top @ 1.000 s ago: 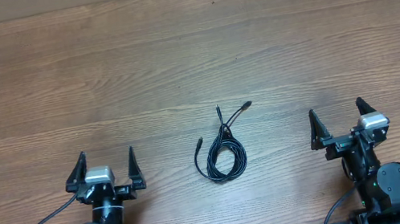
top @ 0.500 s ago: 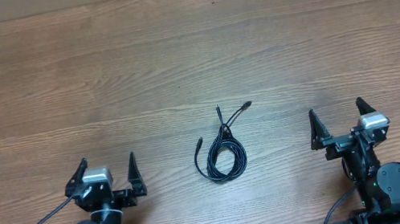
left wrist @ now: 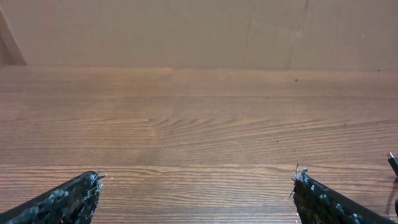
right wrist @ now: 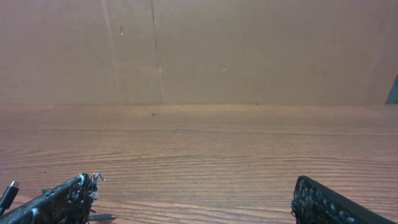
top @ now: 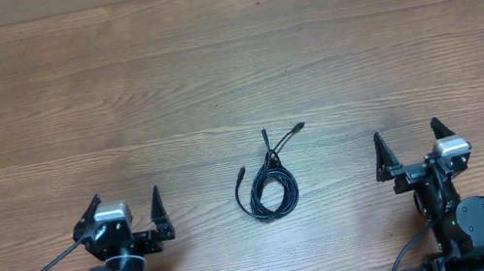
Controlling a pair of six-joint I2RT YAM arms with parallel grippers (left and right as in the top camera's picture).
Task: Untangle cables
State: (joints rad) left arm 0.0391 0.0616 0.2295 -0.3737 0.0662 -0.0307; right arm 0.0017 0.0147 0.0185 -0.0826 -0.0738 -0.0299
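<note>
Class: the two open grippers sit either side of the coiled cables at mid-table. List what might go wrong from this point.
1. The cables overlap in one tight coil, so a pinch may well catch several strands and pull the tangle tighter.
2. They lie flat on the table; the open left gripper or right gripper could scrape the wood or miss the thin cords.

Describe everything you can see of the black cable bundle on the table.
The cables are thin black cords wound into a loose oval coil, lying flat on the wooden table between the left gripper and right gripper, touching neither. Three ends stick out: two plug tips fan out from the coil's far side, one pokes out at its left. Only the table touches them.
</note>
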